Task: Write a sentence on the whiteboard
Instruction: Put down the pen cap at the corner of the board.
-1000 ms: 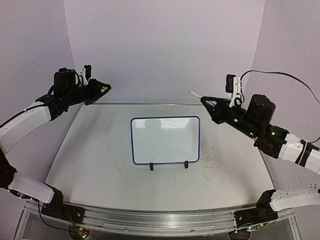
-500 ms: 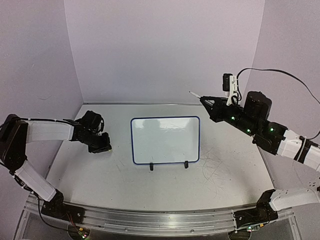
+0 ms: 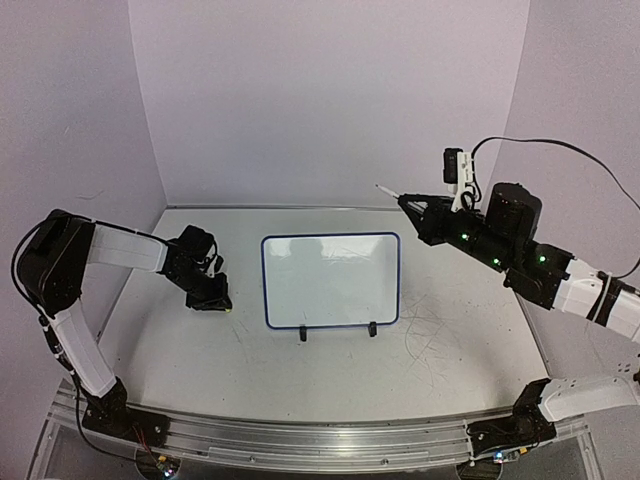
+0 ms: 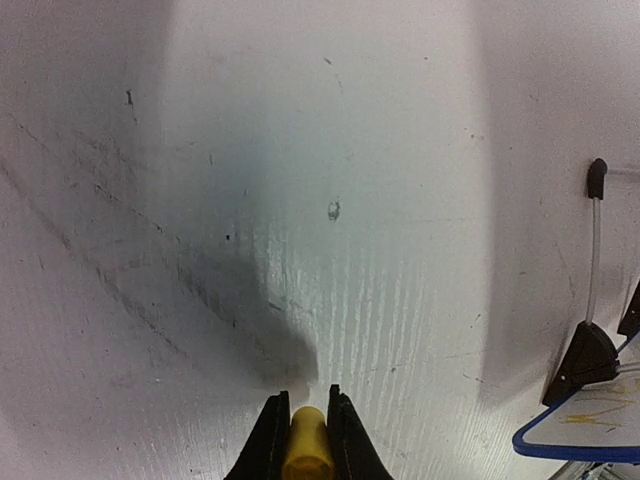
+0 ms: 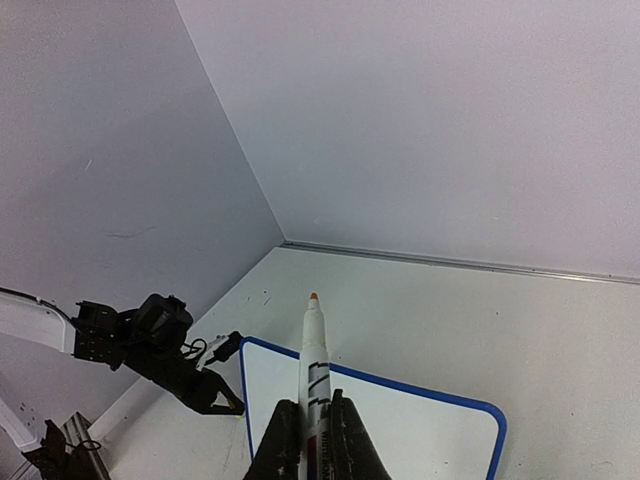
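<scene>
whiteboard (image 3: 330,285): near the middle of the table (image 3: 250,370), a little toward its far edge; blue frame, two black feet (image 3: 303,335) at its near side.
sentence (image 4: 590,413): faint yellow strokes near one corner of the board, seen from the left wrist; too faint to read.
left gripper (image 3: 212,297): low over the table, just left of the board's near-left corner; fingers pinched narrow on a small yellow piece (image 4: 307,450).
right gripper (image 3: 410,203): raised above the table's far-right part, apart from the board; fingers clamped tight on a white marker (image 5: 314,350), tip pointing toward the far-left corner.
</scene>
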